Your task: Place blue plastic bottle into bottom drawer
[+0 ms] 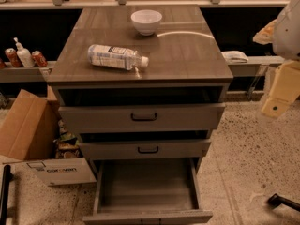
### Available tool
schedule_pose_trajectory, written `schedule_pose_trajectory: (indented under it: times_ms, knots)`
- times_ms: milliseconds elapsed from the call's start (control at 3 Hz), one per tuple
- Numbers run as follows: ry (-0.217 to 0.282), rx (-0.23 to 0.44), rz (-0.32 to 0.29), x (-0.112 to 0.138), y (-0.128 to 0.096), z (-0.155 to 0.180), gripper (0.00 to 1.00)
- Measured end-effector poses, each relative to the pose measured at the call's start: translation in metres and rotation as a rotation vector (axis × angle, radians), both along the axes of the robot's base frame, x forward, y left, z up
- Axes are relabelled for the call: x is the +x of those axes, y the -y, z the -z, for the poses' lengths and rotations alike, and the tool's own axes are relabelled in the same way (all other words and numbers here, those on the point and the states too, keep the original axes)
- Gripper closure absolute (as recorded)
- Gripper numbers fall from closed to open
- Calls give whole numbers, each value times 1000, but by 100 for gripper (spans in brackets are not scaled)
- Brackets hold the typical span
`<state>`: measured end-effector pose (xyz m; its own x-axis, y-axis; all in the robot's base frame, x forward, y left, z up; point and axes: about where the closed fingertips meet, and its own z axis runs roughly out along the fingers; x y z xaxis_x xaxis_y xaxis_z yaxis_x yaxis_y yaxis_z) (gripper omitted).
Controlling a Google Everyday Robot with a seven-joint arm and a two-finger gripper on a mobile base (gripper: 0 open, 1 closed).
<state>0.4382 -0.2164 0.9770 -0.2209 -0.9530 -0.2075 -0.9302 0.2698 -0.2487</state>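
The blue plastic bottle lies on its side on the left part of the cabinet top, white cap pointing right. The bottom drawer is pulled far out towards me, and its grey inside holds nothing. My gripper hangs at the right edge of the view, higher than the cabinet top and well to the right of the cabinet. It is far from the bottle and holds nothing that I can see.
A white bowl stands at the back of the cabinet top. The two upper drawers are slightly open. An open cardboard box sits on the floor to the left. Red cans and a pump bottle stand on a left shelf.
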Motion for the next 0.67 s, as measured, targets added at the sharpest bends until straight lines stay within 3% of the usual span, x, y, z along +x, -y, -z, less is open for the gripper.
schedule_pose_trajectory:
  times_ms: [333,667]
  knots:
    - [8,11,-3,7,-3,-1,0]
    - [43,68,-20,43,-19,-2,0]
